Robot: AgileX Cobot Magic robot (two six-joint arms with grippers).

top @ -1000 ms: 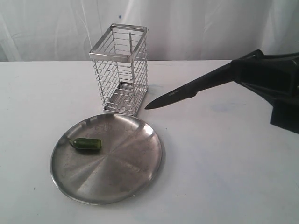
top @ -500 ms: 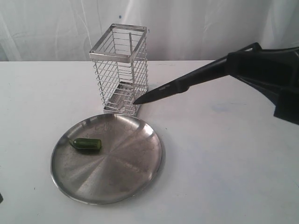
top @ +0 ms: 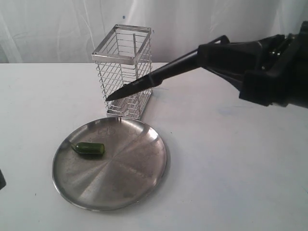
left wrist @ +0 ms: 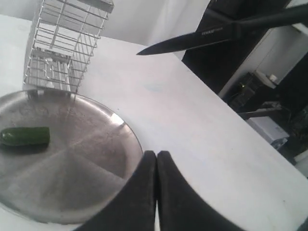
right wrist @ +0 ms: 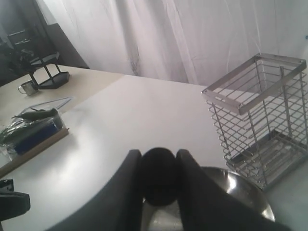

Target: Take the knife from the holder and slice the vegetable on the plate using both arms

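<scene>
Exterior view: my right gripper (top: 211, 54) is clamped on the knife (top: 144, 84), held above the plate's (top: 159, 163) far side. The blade slants down to the left; the vegetable (top: 89, 149) lies crosswise on the plate's left part. The holder (top: 126, 72), just behind the plate, is empty.

Left wrist view: my left gripper (left wrist: 156, 161), fingers together on nothing, hovers at the plate's (left wrist: 96, 163) rim. It is the nearer one to the vegetable (left wrist: 25, 136).

Right wrist view: the knife's butt (right wrist: 159, 178) is pinched between my fingers, above the plate (right wrist: 240, 192).
</scene>
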